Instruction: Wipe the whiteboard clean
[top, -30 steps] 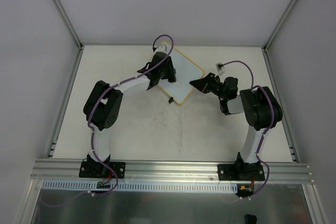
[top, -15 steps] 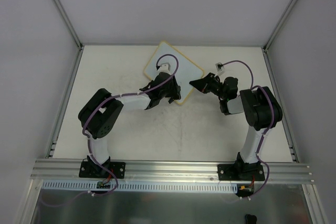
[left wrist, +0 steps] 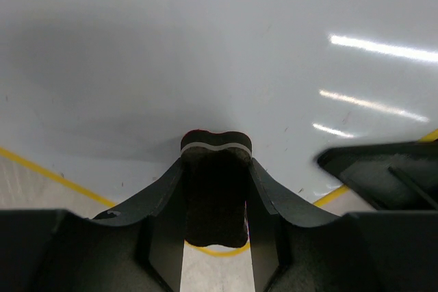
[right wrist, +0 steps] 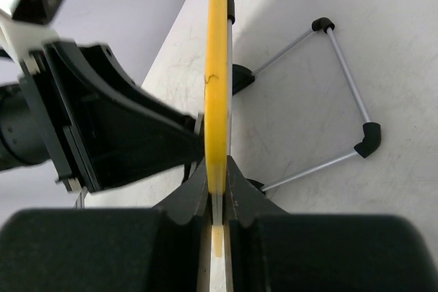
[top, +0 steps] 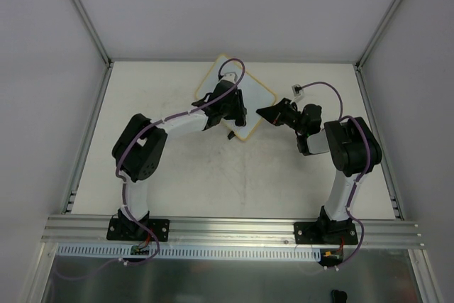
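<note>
The whiteboard (top: 257, 99) lies tilted at the back middle of the table, white with a thin tan frame. My left gripper (top: 228, 108) is over it and shut on a small black eraser (left wrist: 216, 193), whose felt end presses on the white surface (left wrist: 219, 46). My right gripper (top: 268, 114) is shut on the board's right edge; in the right wrist view the yellow frame edge (right wrist: 217, 66) stands upright between my fingers (right wrist: 194, 196). No writing shows on the surface in view.
A wire stand with black feet (right wrist: 342, 73) lies on the table beside the board. A small white connector (top: 299, 91) with a purple cable sits at the back right. Grey walls and metal rails bound the table (top: 177, 175).
My left gripper with the eraser swept from the board's middle toward its near corner, then a little way back up. The right arm has not moved.
</note>
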You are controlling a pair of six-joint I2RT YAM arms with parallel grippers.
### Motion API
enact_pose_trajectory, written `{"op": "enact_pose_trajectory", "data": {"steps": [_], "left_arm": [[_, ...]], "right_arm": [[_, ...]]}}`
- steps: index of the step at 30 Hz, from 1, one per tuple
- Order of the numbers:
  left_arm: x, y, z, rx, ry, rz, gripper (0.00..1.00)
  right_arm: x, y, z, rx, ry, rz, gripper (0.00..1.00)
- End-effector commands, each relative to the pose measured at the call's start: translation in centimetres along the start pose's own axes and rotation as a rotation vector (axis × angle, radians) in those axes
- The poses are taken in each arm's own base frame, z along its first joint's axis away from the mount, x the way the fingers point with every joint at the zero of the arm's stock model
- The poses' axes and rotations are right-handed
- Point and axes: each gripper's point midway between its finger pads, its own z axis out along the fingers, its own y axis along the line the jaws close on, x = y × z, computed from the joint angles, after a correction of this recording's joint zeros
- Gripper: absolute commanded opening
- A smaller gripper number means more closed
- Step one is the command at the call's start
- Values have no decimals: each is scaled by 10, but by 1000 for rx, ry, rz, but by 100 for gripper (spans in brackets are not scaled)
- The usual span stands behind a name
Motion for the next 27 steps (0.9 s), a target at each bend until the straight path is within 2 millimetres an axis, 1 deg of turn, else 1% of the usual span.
{"op": "enact_pose_trajectory", "data": {"steps": [1, 2, 3, 6, 8, 11, 13, 14, 15, 17, 18, 19, 20, 21, 23, 24, 26, 27], "left_arm": [[-64, -27, 2, 75, -125, 31, 0], [-66, -26, 3, 70, -121, 43, 0], [-74, -30, 4, 74, -134, 45, 0], [-78, -28, 7, 72, -132, 46, 0], [-75, -25, 10, 66, -125, 44, 0], [-63, -17, 14, 51, -100, 38, 0], [-51, -10, 18, 36, -75, 27, 0], [-45, -11, 18, 46, -63, 22, 0], [-36, -9, 20, 48, -46, 20, 0], [-29, -19, 17, 67, -54, 32, 0], [-17, -12, 17, 46, -49, 44, 0], [-16, -17, 11, 61, -64, 51, 0], [-16, -21, 9, 78, -83, 53, 0], [-4, -20, 7, 71, -68, 51, 0], [6, -21, 6, 71, -55, 51, 0], [17, -17, 6, 61, -40, 56, 0], [30, -19, 3, 53, -29, 70, 0], [42, -13, 3, 33, -14, 73, 0]], "right_arm": [[-25, 66, 1, -246, -71, -200, 0], [-25, 67, 1, -248, -71, -201, 0], [-24, 68, 1, -251, -69, -202, 0], [-25, 67, 1, -249, -71, -202, 0], [-25, 67, 1, -248, -71, -201, 0], [-25, 68, 1, -250, -70, -202, 0], [-25, 68, 2, -251, -69, -201, 0], [-25, 67, 1, -248, -71, -201, 0], [-25, 67, 1, -248, -71, -201, 0], [-26, 67, 2, -249, -71, -200, 0], [-25, 67, 1, -250, -70, -202, 0], [-25, 67, 1, -249, -69, -201, 0], [-24, 67, 1, -248, -69, -200, 0], [-25, 67, 1, -249, -69, -200, 0], [-25, 67, 1, -248, -70, -199, 0], [-25, 67, 1, -249, -69, -201, 0], [-25, 68, 1, -249, -71, -202, 0], [-25, 68, 1, -249, -71, -202, 0]]}}
